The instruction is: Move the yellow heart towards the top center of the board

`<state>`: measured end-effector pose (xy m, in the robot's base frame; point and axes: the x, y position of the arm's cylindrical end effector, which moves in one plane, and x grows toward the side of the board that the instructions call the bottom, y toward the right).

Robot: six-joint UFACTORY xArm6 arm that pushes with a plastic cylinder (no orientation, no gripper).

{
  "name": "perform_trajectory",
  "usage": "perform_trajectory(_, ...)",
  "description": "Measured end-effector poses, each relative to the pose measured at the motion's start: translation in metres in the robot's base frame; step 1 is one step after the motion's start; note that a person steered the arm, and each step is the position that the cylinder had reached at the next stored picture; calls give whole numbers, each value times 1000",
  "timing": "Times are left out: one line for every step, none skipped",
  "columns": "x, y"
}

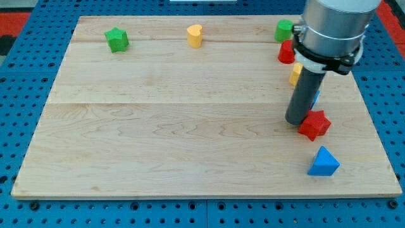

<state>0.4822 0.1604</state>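
Observation:
The yellow heart (195, 35) stands near the view's top edge of the wooden board (158, 126), a little left of centre. My tip (296, 120) is far to its lower right, at the view's right side, touching or just beside the left edge of a red star (314, 125). The rod and arm hide part of the blocks behind them.
A green star (116, 40) sits at the top left. A green block (284, 30), a red block (287, 52) and a yellow block (295, 74) cluster at the top right, partly hidden by the arm. A blue triangle (323, 162) lies at the lower right. A sliver of another blue block (316, 97) shows behind the rod.

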Motion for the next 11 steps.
perform_trajectory(-3,-44)
perform_trajectory(-32,-70)
perform_trajectory(-86,-69)
perform_trajectory(-124,-98)
perform_trajectory(-155,-153)
perform_trajectory(-204,-182)
perform_trajectory(-233,-180)
perform_trajectory(-221,-198)
perform_trajectory(-239,-260)
perform_trajectory(-259,-217)
perform_trajectory(-263,-156)
